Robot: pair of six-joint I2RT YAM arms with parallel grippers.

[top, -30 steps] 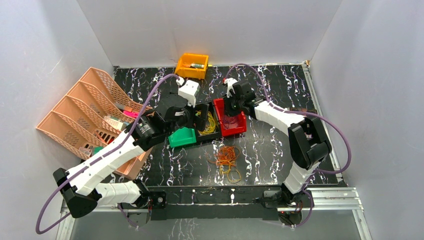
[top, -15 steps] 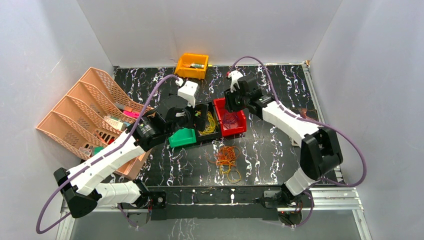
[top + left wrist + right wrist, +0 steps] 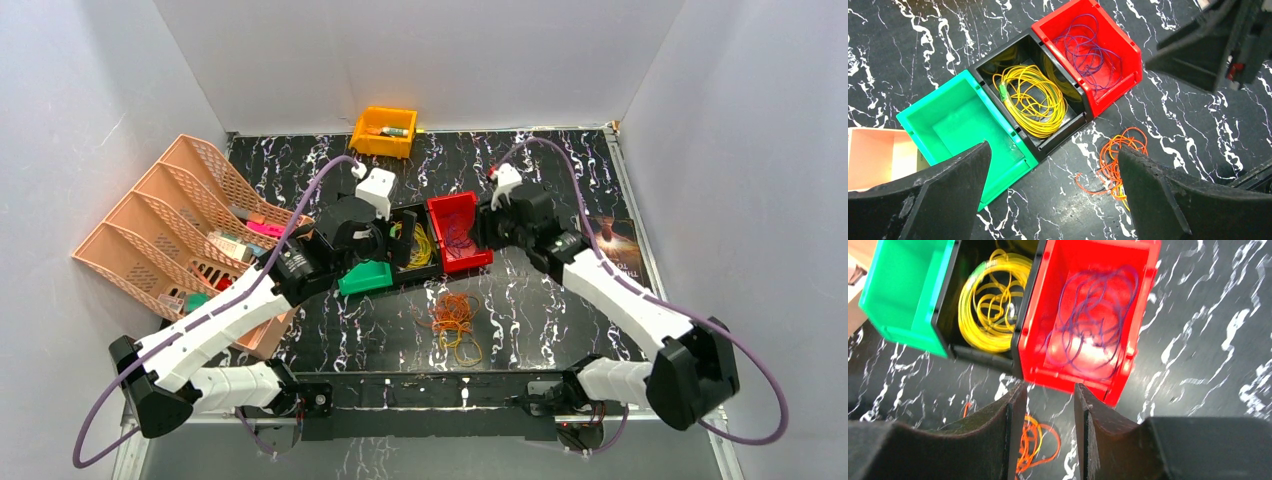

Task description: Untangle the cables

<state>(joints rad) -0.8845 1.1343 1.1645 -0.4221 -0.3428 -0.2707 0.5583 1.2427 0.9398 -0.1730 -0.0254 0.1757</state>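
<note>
A yellow cable coil [image 3: 421, 250] lies in the black bin [image 3: 998, 60]. A purple cable [image 3: 459, 240] lies in the red bin [image 3: 450, 204]. An orange tangle with some yellow strands [image 3: 455, 318] lies on the table in front of the bins. My left gripper [image 3: 396, 236] hovers over the black and green bins, jaws wide open and empty [image 3: 1053, 150]. My right gripper [image 3: 487, 226] is beside the red bin's right edge; its jaws stand a narrow gap apart with nothing between them [image 3: 1048, 390]. The wrist views show the yellow coil [image 3: 1030, 97], purple cable [image 3: 1093, 315] and orange tangle [image 3: 1118, 155].
An empty green bin [image 3: 365, 277] adjoins the black bin on the left. A peach file rack [image 3: 170, 225] with small items stands at the left. An orange bin [image 3: 385, 130] sits at the back wall. White walls enclose the dark marbled table.
My right gripper has pulled away from above the red bin to its right side, and that arm's elbow has swung out to the right and nearer. The left arm has barely moved.
</note>
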